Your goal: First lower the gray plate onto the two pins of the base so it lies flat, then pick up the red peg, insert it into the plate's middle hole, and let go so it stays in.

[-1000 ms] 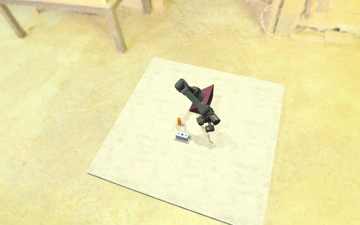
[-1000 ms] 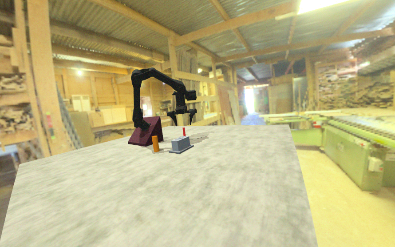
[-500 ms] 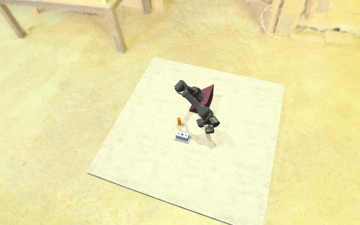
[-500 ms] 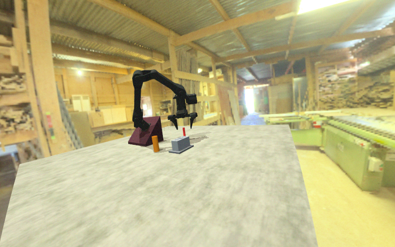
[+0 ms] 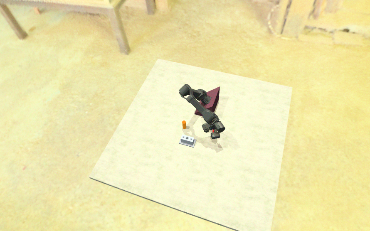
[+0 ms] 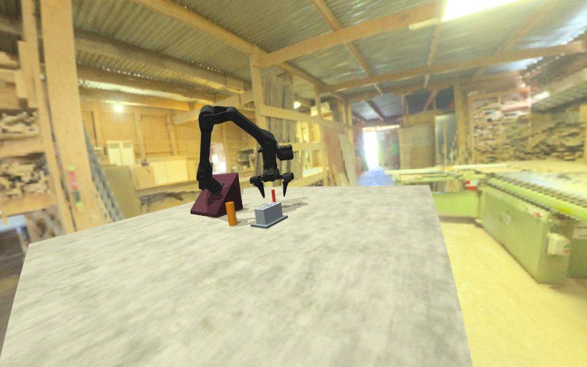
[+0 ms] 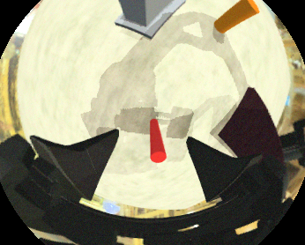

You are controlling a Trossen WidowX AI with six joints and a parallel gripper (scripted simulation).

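The gray plate (image 5: pixel 186 141) (image 6: pixel 268 213) (image 7: pixel 135 11) sits flat on its base (image 5: pixel 193 144) (image 6: pixel 268 224) (image 7: pixel 157 28). Its top shows three holes in the top view, and the middle hole looks empty. The red peg (image 5: pixel 213 131) (image 6: pixel 273 195) (image 7: pixel 157 143) stands upright beyond the plate in the exterior view. My gripper (image 5: pixel 210 132) (image 6: pixel 274 197) (image 7: pixel 153 137) is open and points down, with one finger on each side of the peg and gaps to both in the wrist view. The fingertips look to be below the peg's top. The peg's lower end is hidden in the top view.
An orange cylinder (image 5: pixel 183 124) (image 6: pixel 231 214) (image 7: pixel 237 17) stands upright near the plate, on the arm's side. The dark red wedge (image 5: pixel 215 99) (image 6: pixel 231 191) (image 7: pixel 256 128) is under the arm's foot. The pale table top (image 5: pixel 166 172) (image 6: pixel 241 292) carries everything.
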